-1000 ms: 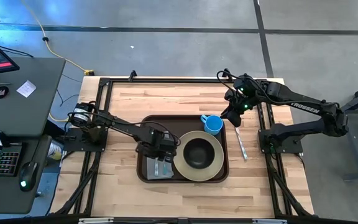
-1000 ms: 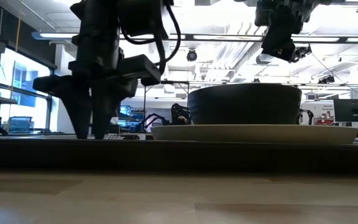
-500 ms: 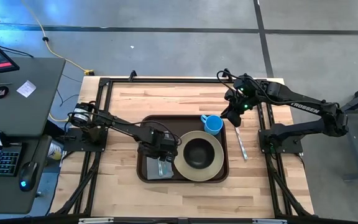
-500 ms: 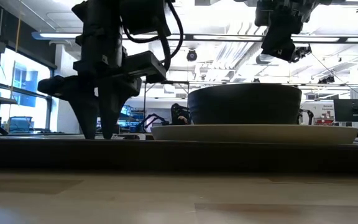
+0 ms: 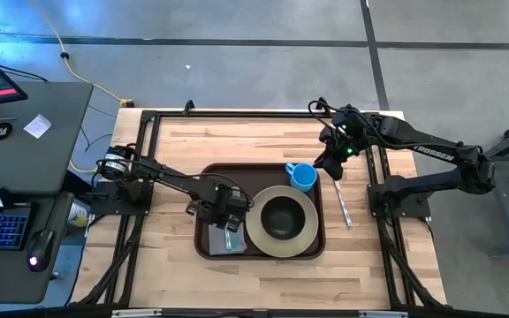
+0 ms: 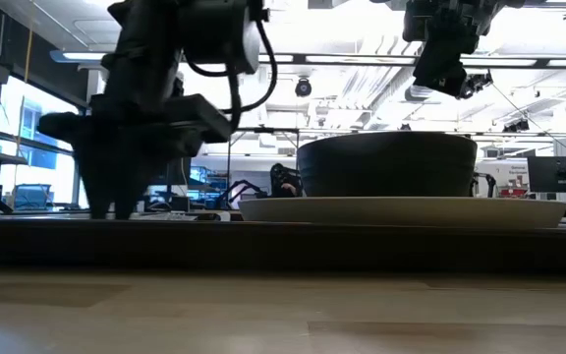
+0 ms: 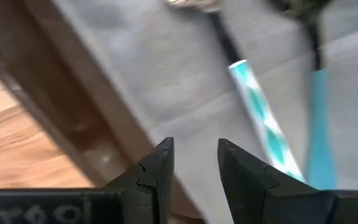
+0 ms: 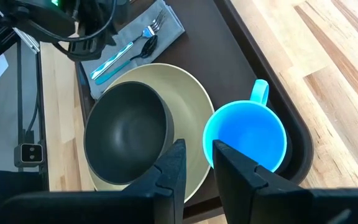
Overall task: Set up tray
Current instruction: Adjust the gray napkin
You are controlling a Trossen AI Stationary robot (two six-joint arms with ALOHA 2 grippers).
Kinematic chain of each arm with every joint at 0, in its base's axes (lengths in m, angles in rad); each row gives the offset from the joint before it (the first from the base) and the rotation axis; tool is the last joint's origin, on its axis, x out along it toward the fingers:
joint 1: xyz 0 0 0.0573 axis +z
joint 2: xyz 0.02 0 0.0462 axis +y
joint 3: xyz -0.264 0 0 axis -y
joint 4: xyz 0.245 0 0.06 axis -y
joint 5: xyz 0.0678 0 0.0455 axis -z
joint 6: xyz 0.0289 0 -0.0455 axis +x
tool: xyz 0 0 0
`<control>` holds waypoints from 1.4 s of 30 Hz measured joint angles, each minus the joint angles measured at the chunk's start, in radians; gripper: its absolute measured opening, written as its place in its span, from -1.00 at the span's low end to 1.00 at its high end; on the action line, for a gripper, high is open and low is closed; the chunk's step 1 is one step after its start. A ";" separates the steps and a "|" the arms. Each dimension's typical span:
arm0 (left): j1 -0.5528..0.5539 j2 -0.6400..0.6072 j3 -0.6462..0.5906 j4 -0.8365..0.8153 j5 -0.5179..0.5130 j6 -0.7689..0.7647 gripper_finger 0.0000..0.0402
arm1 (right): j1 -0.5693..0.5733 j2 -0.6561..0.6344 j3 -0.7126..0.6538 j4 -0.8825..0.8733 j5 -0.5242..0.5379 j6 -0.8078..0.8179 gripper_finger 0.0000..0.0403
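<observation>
The tray (image 5: 260, 210) is lying in the middle of the wooden surface (image 5: 179, 146), and everything else I am placing by it. Inside it, the beige plate (image 5: 303, 237) with the dark bowl (image 5: 280, 217) is filling its right half, the blue cup (image 5: 302, 177) is standing in its far right corner, and the grey napkin (image 5: 223, 241) with a fork (image 8: 127, 48) and spoon (image 8: 138, 51) is lying at its left end. My left fingers (image 7: 194, 163), slightly parted and holding nothing, are hovering over the napkin, having shifted toward the tray's left rim in the last second. My right fingers (image 8: 196, 163), narrowly parted and empty, are hanging above the cup. One utensil (image 5: 343, 202) is still lying outside the tray's right rim, so I judge the setting nearly complete.
</observation>
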 joint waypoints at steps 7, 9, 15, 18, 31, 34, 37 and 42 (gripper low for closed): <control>0.000 0.000 0.000 -0.022 0.000 0.032 -0.22 | 0.000 0.000 0.000 0.000 0.000 0.000 -0.65; 0.000 0.000 0.000 -0.019 -0.008 0.033 -0.22 | 0.000 0.000 0.000 0.000 0.000 0.000 -0.65; 0.000 0.000 0.000 -0.006 -0.082 0.036 -0.22 | 0.000 0.000 0.000 0.000 0.000 0.000 -0.65; 0.008 0.013 0.000 -0.010 -0.105 0.048 -0.22 | 0.000 0.000 0.000 0.000 0.000 0.000 -0.65; 0.054 0.051 0.001 -0.010 -0.104 0.172 -0.22 | 0.000 0.000 0.000 -0.014 0.000 0.006 -0.65; 0.068 0.050 0.001 -0.019 -0.106 0.208 -0.22 | 0.000 0.000 0.000 -0.014 0.000 0.008 -0.65; 0.074 0.050 0.000 -0.023 -0.108 0.228 -0.22 | 0.000 0.000 0.000 -0.014 0.000 0.008 -0.65; 0.079 0.050 0.000 -0.024 -0.102 0.228 -0.22 | 0.000 0.000 0.000 -0.014 0.000 0.009 -0.65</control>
